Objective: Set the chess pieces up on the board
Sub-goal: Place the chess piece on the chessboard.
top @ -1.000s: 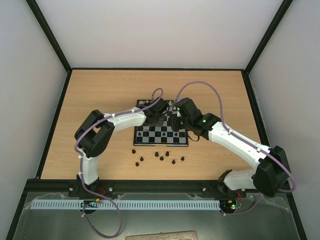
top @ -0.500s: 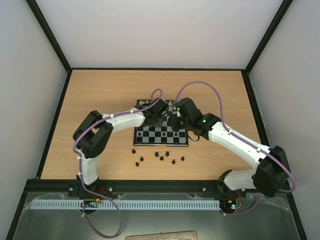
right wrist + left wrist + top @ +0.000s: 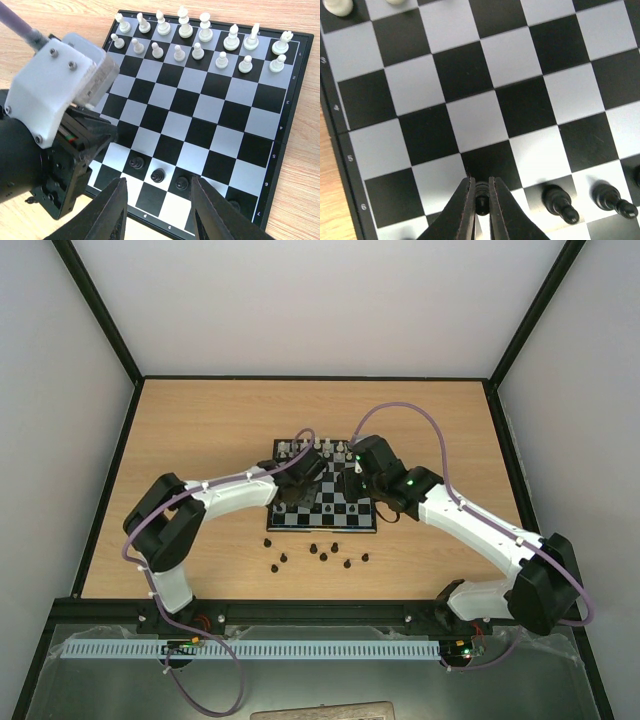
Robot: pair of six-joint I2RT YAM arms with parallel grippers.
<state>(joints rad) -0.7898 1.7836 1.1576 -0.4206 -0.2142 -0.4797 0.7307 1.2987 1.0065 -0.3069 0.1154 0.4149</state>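
The left elbow [image 3: 160, 525] has swung outward; the left gripper [image 3: 481, 181] is clamped on a black chess piece [image 3: 481, 201] over the board [image 3: 470, 125].

This was a robotics lab test cell, not a lived-in room: a wooden table [image 3: 200, 430] stood boxed in by plain white panels [image 3: 320, 300] held in black frame struts [image 3: 100, 310]. The left arm [image 3: 225, 492] and the right arm [image 3: 480, 530], both white and black, were bolted along its near edge, beside a slotted cable duct [image 3: 250, 650].
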